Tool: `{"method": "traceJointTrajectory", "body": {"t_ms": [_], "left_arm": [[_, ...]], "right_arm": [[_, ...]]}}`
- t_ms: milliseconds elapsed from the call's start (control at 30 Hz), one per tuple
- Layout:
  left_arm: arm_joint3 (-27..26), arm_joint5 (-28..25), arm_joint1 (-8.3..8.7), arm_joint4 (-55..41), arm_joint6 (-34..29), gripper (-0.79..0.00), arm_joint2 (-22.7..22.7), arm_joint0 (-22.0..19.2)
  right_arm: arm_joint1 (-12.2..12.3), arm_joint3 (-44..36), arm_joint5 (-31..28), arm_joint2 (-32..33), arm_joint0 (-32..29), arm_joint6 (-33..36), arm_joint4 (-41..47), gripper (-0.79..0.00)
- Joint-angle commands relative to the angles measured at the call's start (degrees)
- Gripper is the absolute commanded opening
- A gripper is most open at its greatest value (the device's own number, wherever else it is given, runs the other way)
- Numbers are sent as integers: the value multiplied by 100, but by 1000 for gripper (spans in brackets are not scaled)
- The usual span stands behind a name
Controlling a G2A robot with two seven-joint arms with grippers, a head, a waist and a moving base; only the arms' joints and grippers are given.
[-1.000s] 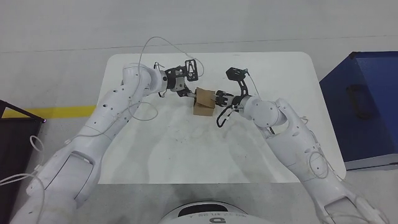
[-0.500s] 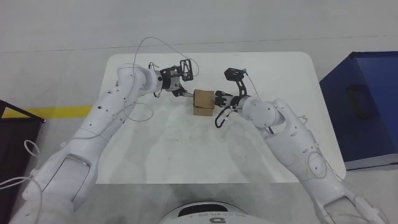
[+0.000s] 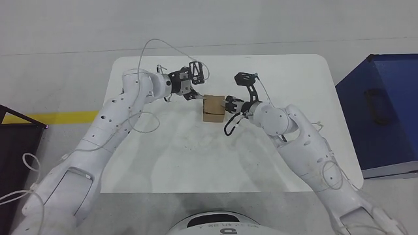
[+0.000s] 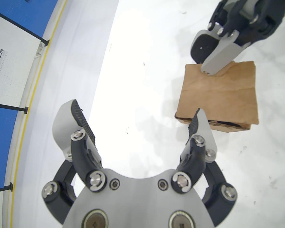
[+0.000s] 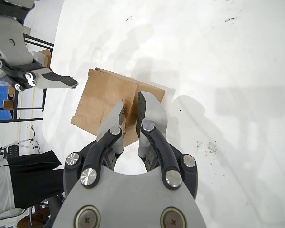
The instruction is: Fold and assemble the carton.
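carton: a small brown carton [image 3: 212,108] sits near the middle of the white worktop [image 3: 196,163], between the two arms, with its top panels folded down and a crease raised along the seam.
right end effector: the right end effector [image 5: 130,100] pinches that raised fold of cardboard at the carton's top, its fingers almost pressed together on it.
left end effector: the left end effector [image 4: 136,107] is spread wide, just beside the carton's opposite side; one fingertip overlaps the box's edge, but contact cannot be told.
step in hand: by the look of it, flattening and tucking the top flaps shut.
doing it well: the pinch should probably steady the box while the spread fingers press the free panel flat, pushing straight down.
risk: the light box may slide or tip under a sideways push.
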Motion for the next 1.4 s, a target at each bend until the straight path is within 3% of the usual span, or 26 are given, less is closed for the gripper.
{"method": "traceJointTrajectory", "body": {"t_ms": [0,333,467,700,1033,1367], "left_arm": [[18,-3,-24,104,0,0,117,-20],[179,11,-67,391,132,0,318,-167],[143,-15,-68,580,244,0,407,-195],[113,13,-57,925,465,0,531,-239],[301,-63,-58,572,917,0,427,-272],[302,-149,-72,512,812,0,453,-307]], "right_arm": [[-1,-5,-3,3,-6,-5,-5,-662],[7,-56,1,68,-75,-10,-14,-640],[4,-49,-20,75,-71,-7,-8,-570],[-10,-5,-31,57,-17,11,4,-548],[-25,56,-23,52,45,31,15,-517],[-13,-39,-32,149,-1,37,29,-449]]}}
